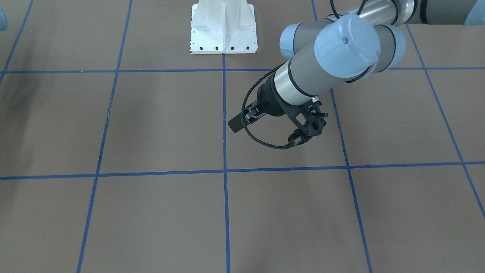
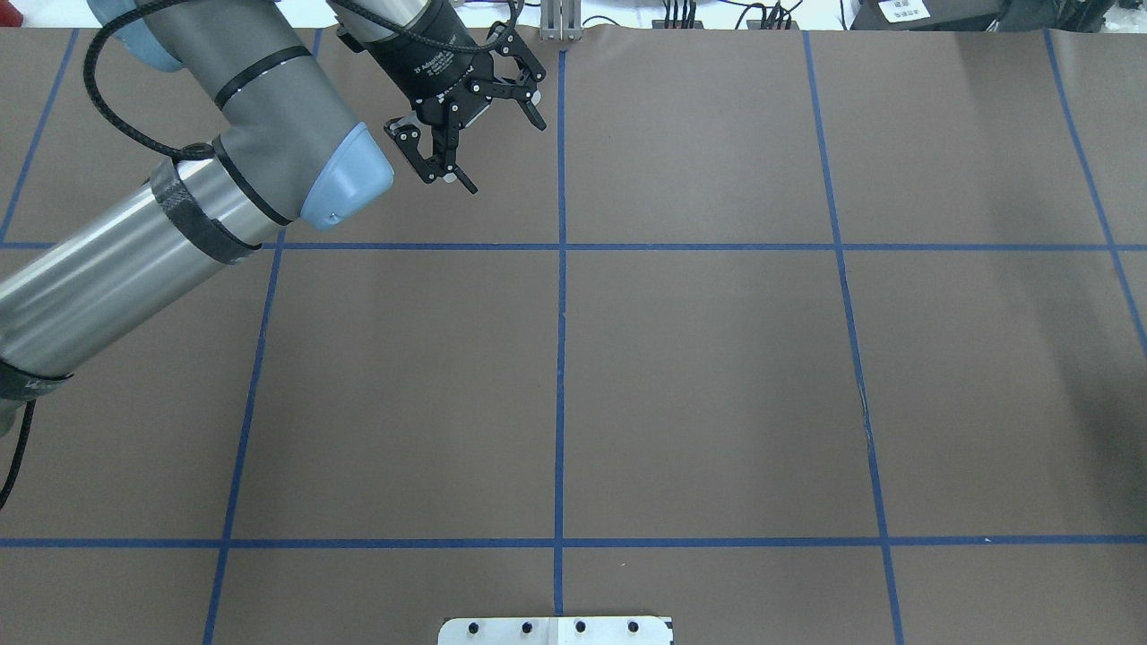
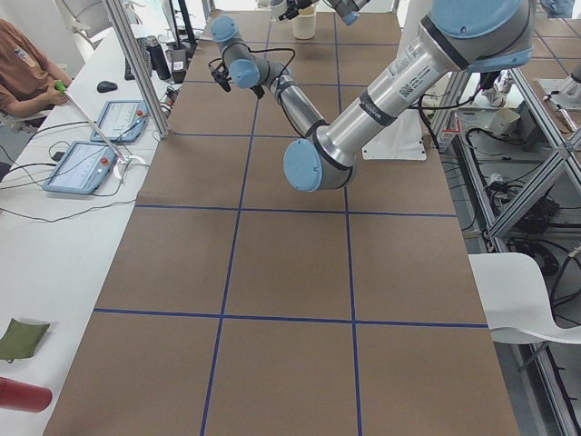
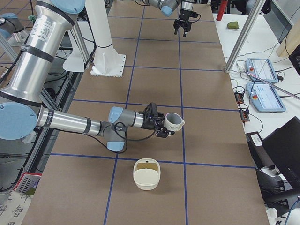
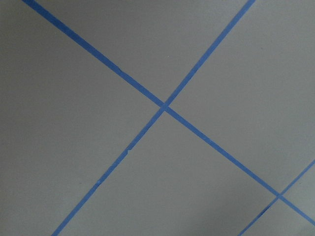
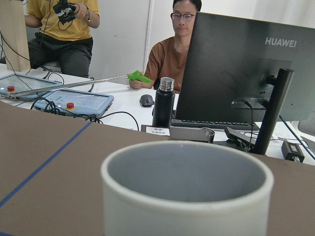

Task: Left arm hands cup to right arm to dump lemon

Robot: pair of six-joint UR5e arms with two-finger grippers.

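Observation:
The white cup (image 4: 173, 123) with dark lettering sits at the tip of my right arm (image 4: 70, 123), upright above the table. It fills the lower middle of the right wrist view (image 6: 187, 169), grey inside, with its bottom hidden. The right gripper's fingers are closed on the cup. My left gripper (image 2: 504, 157) is open and empty, above the table's far edge; it also shows in the exterior right view (image 4: 183, 27). The lemon does not show clearly. A cream bowl (image 4: 146, 174) stands in front of the cup, with an olive patch inside.
The white arm pedestal (image 1: 223, 28) stands at the robot's side of the table (image 2: 717, 376). Operators, tablets (image 4: 268, 97), a bottle (image 6: 163, 101) and a monitor (image 6: 236, 69) are at a side desk beyond the table edge.

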